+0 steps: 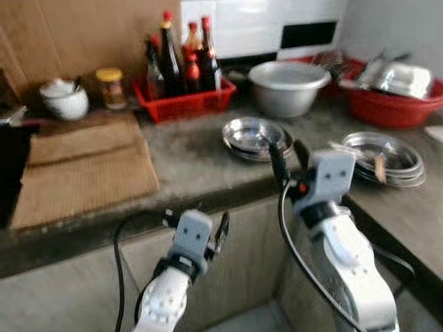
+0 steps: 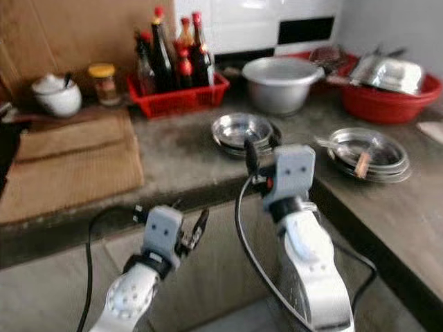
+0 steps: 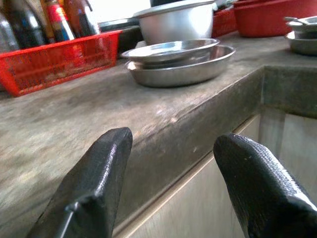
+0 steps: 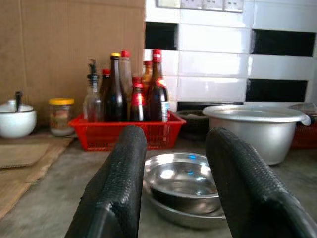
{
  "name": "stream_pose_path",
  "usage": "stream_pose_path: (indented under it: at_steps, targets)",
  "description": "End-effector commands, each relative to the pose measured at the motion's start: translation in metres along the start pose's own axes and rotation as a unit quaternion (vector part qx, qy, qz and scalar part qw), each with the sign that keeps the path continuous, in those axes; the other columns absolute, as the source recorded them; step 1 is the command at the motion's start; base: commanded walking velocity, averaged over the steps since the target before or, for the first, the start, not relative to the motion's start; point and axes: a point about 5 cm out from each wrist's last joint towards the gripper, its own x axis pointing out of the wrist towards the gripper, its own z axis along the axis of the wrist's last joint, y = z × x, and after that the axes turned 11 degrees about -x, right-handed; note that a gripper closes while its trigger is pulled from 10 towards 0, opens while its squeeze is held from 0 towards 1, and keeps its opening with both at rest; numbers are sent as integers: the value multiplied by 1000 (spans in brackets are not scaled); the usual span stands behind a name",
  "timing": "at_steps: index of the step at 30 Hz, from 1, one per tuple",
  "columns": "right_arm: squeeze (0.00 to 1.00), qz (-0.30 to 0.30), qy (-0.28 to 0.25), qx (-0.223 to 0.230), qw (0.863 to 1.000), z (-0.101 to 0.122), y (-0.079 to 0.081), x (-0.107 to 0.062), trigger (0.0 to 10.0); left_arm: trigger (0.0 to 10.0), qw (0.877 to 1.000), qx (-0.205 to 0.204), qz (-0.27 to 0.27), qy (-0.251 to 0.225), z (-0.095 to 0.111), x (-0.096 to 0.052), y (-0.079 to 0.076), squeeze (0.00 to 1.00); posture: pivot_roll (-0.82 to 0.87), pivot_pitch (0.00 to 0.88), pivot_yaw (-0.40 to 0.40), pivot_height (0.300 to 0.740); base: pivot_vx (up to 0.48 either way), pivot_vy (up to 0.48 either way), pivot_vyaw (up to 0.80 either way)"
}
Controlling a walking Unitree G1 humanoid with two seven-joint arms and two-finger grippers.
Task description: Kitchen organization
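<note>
A stack of shallow steel plates (image 1: 255, 136) lies on the grey stone counter (image 1: 187, 162), near its front edge. My right gripper (image 1: 289, 158) hovers open just in front of that stack, well above counter height; in the right wrist view the steel plates (image 4: 184, 187) sit between and beyond its fingers (image 4: 124, 183). My left gripper (image 1: 196, 217) is open and lower, in front of the counter's front edge, with nothing between its fingers (image 3: 99, 173). A second stack of steel plates (image 1: 383, 155) rests on the right wing of the counter.
At the back stand a red basket of sauce bottles (image 1: 183, 97), a large steel bowl (image 1: 288, 86) and a red basin with steel ware (image 1: 394, 97). A white lidded pot (image 1: 64, 99), a jar (image 1: 111, 86) and a flattened piece of cardboard lie left.
</note>
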Motion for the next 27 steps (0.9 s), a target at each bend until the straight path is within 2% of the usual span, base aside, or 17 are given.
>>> stream_pose_path:
  at_steps: [1, 5, 11, 17, 22, 23, 24, 25, 27]
  targets:
    - [0, -13, 25, -11, 1000, -8, -8, 0, 10000, 10000, 1000, -3, -10, -4, 2, 1, -6, 0, 179, 0, -29, 740, 307, 0, 0]
    - [0, 0, 43, -18, 999, -14, -6, 0, 10000, 10000, 1000, -3, -10, -4, 2, 1, -6, 0, 179, 0, -30, 740, 310, 0, 0]
    - [0, 13, 53, -4, 998, -16, -4, 3, 10000, 10000, 1000, -3, -7, -5, 2, 2, -6, 0, 179, 0, -32, 740, 286, 0, 0]
    - [0, 7, 78, -5, 997, -19, -9, 10, 10000, 10000, 1000, -7, -4, -6, 2, 2, -6, 0, 176, 0, -33, 740, 0, 0, 0]
    - [0, 1, 110, -8, 994, -24, -15, 26, 10000, 10000, 1000, -9, -7, -2, 1, 2, -8, 0, 177, 0, -35, 740, 0, 0, 0]
    - [435, 1, 113, -5, 994, -24, -16, 30, 10000, 10000, 1000, -10, -7, -2, 1, 1, -8, 0, 179, 1, -37, 740, 0, 0, 0]
    - [435, 2, 116, -1, 993, -24, -16, 33, 10000, 10000, 1000, -11, -7, -3, 2, 1, -9, 0, 180, 2, -38, 740, 0, 0, 0]
    - [1000, 8, 129, 6, 992, -26, -16, 39, 10000, 10000, 1000, -11, -7, -2, 2, 0, -9, 0, 181, 7, -40, 740, 0, 0, 0]
    - [1000, 7, 134, 6, 991, -27, -17, 40, 10000, 10000, 1000, -11, -7, -2, 1, 0, -9, 0, 183, 8, -44, 740, 0, 0, 0]
